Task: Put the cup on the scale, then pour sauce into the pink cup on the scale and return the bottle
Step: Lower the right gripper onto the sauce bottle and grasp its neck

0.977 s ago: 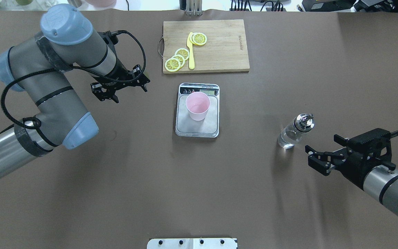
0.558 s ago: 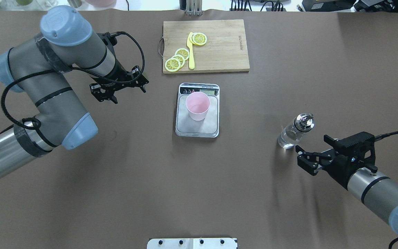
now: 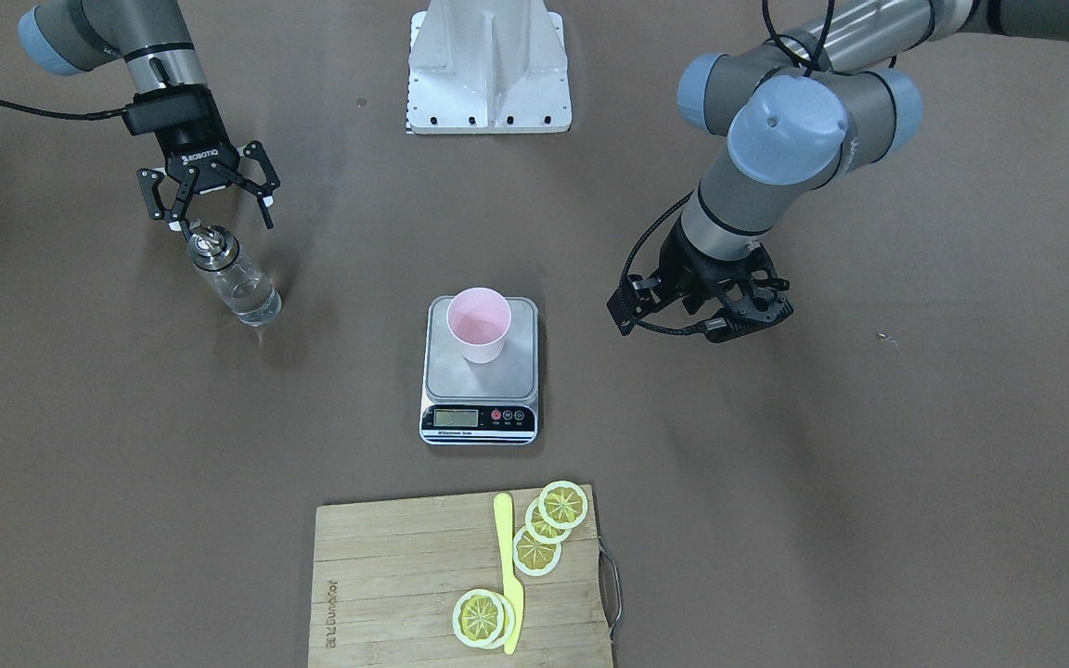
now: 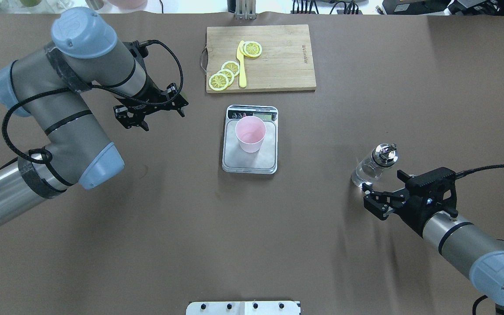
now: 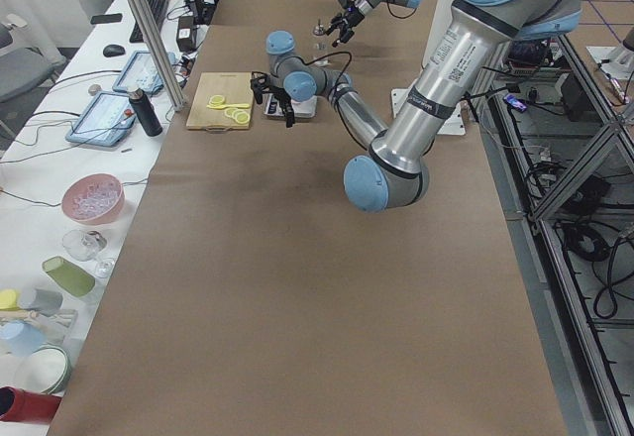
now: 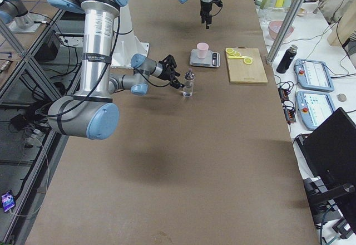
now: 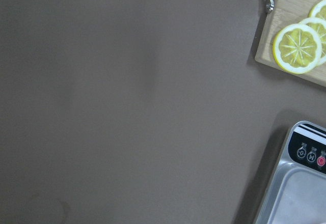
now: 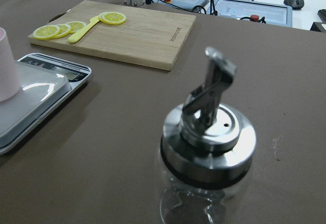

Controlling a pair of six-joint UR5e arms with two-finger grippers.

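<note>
A: Where is the cup [image 4: 250, 133] sitting?
B: I see it upright on the scale [image 4: 249, 165], mid-bench, a little toward the far edge.
A: And the bottle [image 4: 367, 169]?
B: It stands toward the bench's right edge, with clear sauce [image 3: 252, 299] inside. My right gripper [image 4: 372, 200] is just beside it on the near-edge side, jaws spread wide, gripping nothing.
A: And the left gripper [image 4: 165, 121]?
B: It hangs toward the left edge from the scale, jaws apart and empty.

Between clear glass bottle [image 4: 373, 165] and grey steel scale [image 4: 250, 162]: lay open.
Scale platform: occupied by pale pink cup [image 4: 250, 134].
Beyond: barred by wooden cutting board [image 4: 280, 59].
</note>
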